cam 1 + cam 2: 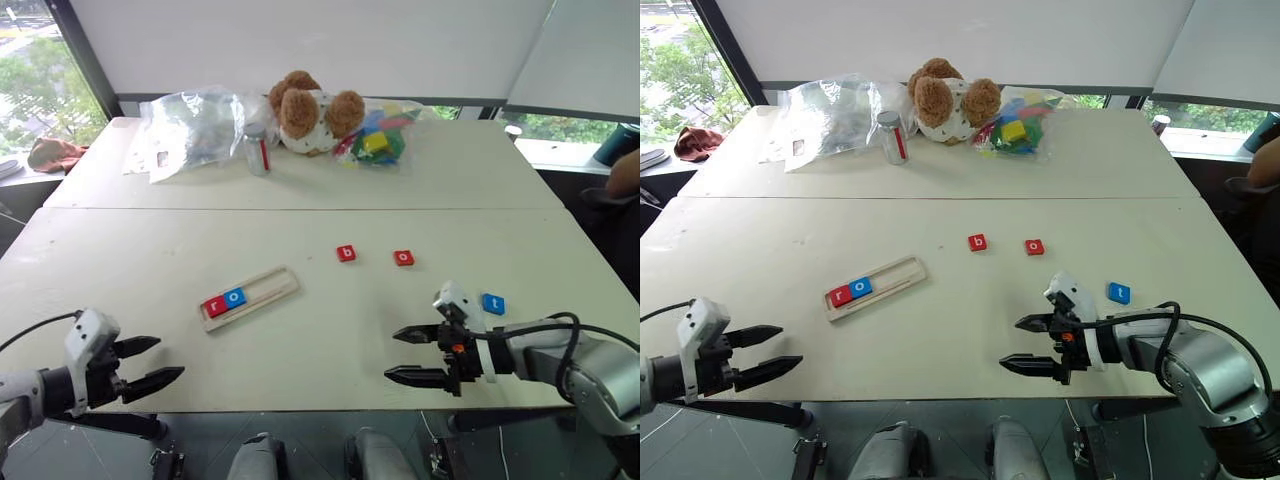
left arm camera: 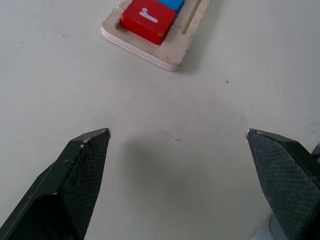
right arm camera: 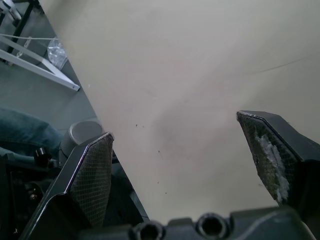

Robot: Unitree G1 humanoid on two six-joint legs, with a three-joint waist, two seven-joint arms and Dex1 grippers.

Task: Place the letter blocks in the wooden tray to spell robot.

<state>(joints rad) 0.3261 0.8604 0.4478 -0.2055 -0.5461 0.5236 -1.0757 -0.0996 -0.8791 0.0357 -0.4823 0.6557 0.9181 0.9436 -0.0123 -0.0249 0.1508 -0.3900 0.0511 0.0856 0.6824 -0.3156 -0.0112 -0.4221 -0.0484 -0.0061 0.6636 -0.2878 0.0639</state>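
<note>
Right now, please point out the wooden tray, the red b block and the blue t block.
wooden tray [image 1: 275, 287], left eye view, bare right end.
red b block [image 1: 346, 253], left eye view, top face.
blue t block [image 1: 493, 304], left eye view, top face.

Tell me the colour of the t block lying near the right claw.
Blue, with a white letter; the t block shows best in the left eye view.

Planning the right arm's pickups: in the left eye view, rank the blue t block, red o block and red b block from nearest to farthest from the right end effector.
From the right end effector:
1. Blue t block, just beyond it, toward the right.
2. Red o block, farther up the table.
3. Red b block, left of the o.
</note>
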